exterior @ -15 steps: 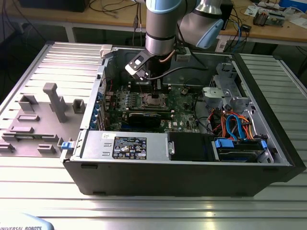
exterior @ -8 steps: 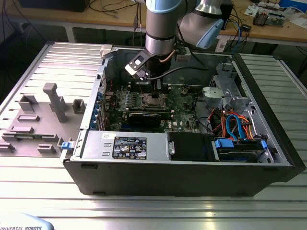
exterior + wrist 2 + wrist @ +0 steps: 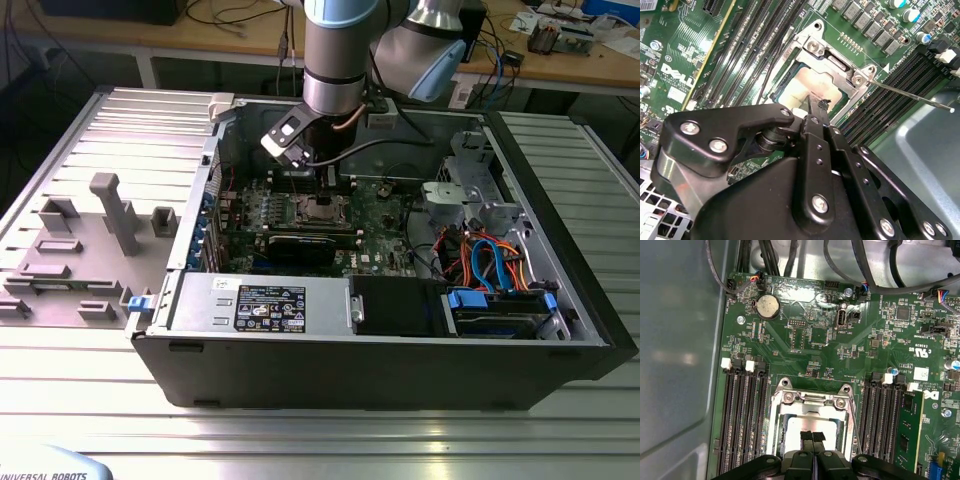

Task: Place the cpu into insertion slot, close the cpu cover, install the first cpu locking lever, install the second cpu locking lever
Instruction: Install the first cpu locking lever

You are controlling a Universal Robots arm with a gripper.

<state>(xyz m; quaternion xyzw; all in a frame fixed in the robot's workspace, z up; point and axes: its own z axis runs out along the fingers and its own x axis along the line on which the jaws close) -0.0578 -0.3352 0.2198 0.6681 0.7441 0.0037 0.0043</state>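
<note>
While under gripper [image 3: 813,436], cpu [image 3: 807,423] in insertion slot [image 3: 775,426]

- board [image 3: 825,350]: green, white print
- cpu [image 3: 815,82]: dull silver-tan
- cover [image 3: 812,405]: silvery
- gripper [image 3: 812,437]: black
- arm [image 3: 335,50]: grey, light-blue cap
- cables [image 3: 490,262], at 4 o'clock of the board in the exterior view: blue, orange

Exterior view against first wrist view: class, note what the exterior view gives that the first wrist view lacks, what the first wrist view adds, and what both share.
Exterior view: the whole open computer case, its labelled power supply, blue cables, and grey fixture blocks on the exterior view's left.
First wrist view: a coin battery and the shut gripper over the cpu.
Both: the green motherboard and the cpu cover framing the cpu.
</note>
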